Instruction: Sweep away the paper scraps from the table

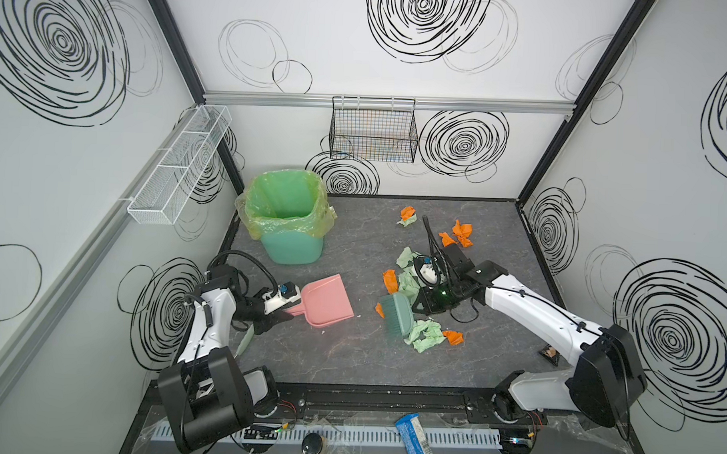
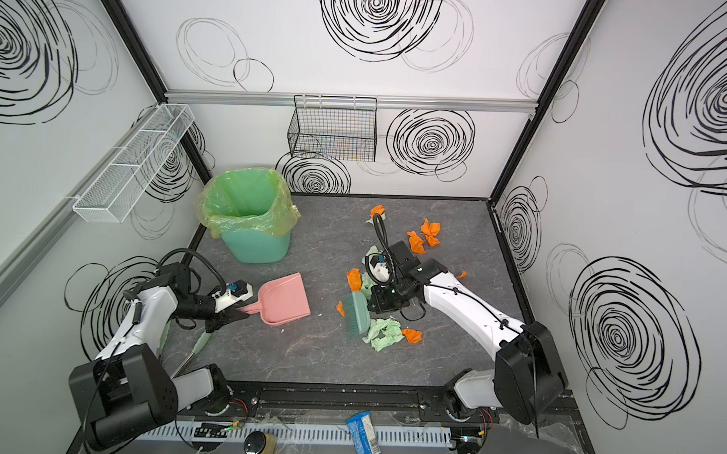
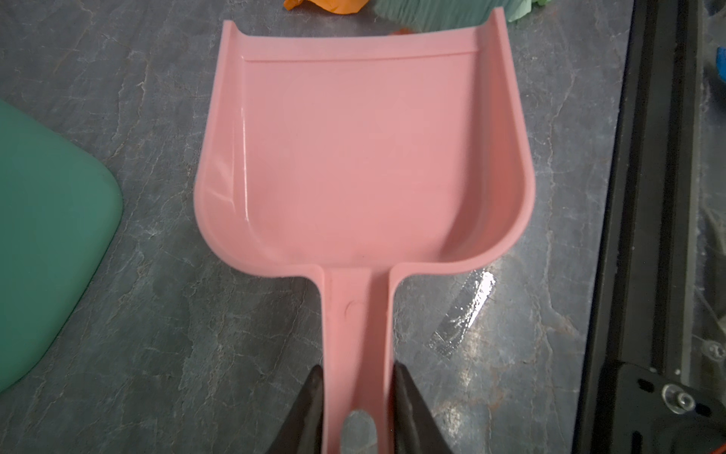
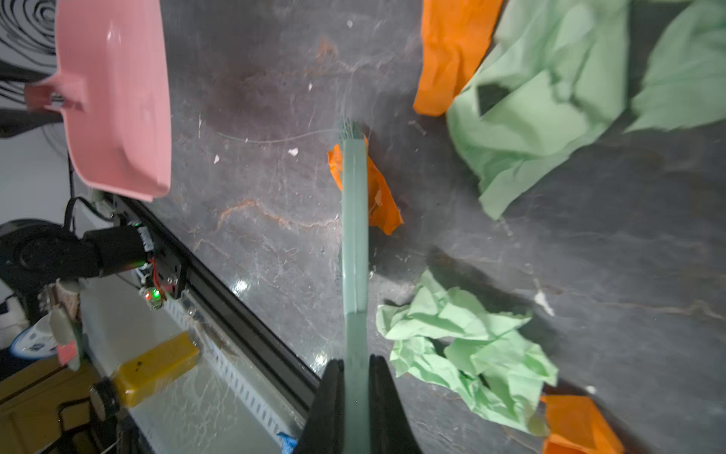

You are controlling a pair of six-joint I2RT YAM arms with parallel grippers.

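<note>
Both arms engaged. Left tool (image 3: 358, 371) is clamped on the handle of the pink dustpan (image 1: 326, 301). Right tool (image 4: 356, 363) is closed tight on the slim handle of the teal brush (image 1: 398, 318). Paper scraps (image 1: 424, 335), orange and mint green, all lie on the right half of the tabletop (image 1: 348, 362). Most form a loose cluster around the brush head and the right arm's wrist. A pair of orange wads sits farther back toward the right wall, and one orange-and-green wad lies near the back edge. The pan is empty in the left wrist view. Its open mouth faces the cluster, with a strip of bare tabletop between lip and nearest scrap. Whether the lip sits flat on the surface cannot be told. The lined green bin (image 1: 285, 217) stands in the back left corner, no scraps visible inside. Judgement: step in hand is gathering the near cluster toward the pan, and the task is barely started. Next move calls for bristles down behind the wads and a drag leftward to the pan, with the left tool pressing the lip down so thin paper rides in, not under.
</note>
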